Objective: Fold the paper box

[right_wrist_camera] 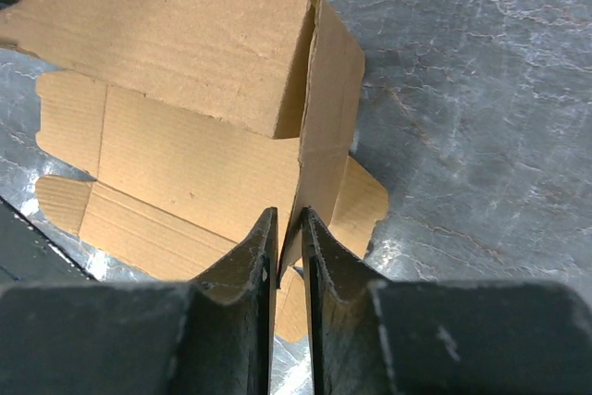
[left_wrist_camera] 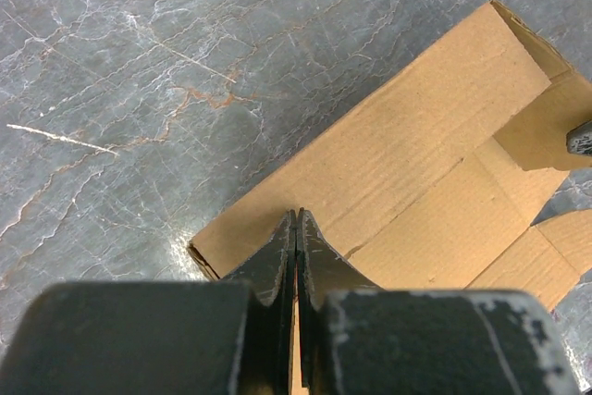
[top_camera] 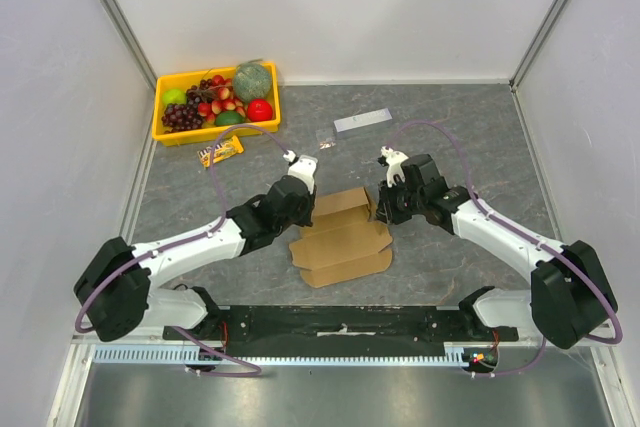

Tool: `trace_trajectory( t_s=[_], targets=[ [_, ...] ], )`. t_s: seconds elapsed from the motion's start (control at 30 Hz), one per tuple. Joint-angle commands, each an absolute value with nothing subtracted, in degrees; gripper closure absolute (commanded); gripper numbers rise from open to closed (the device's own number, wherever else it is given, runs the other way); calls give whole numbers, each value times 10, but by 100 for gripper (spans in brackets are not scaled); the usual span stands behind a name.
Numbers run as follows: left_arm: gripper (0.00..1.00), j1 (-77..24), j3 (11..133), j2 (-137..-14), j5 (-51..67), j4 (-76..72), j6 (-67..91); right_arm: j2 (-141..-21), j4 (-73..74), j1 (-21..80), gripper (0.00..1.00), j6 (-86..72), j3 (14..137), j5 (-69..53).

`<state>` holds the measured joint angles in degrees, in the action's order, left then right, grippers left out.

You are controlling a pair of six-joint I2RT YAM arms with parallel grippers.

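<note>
The paper box is brown cardboard, partly folded, lying between the two arms with its near flaps flat on the table. My left gripper is at its left end; in the left wrist view the jaws are closed, with nothing between them, over the box. My right gripper is at the right end. In the right wrist view it pinches the upright side flap of the box.
A yellow fruit tray stands at the back left, with a snack packet in front of it. A grey-white strip and a small packet lie behind the box. White walls enclose the grey table.
</note>
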<state>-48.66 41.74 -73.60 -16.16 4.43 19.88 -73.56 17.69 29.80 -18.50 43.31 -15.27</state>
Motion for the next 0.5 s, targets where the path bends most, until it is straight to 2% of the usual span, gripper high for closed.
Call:
trace_trajectory(
  t_s=[0.0,0.2,0.47],
  targets=[
    [98,-487,405,-708,-149,52,216,-732,135,301,77,-206,421,-179],
    [98,-488,397,-699,-142,55,222,-737,113,303,72,-217,410,-198],
    [98,-488,395,-693,-142,58,225,-742,77,303,61,-218,392,-226]
  ],
)
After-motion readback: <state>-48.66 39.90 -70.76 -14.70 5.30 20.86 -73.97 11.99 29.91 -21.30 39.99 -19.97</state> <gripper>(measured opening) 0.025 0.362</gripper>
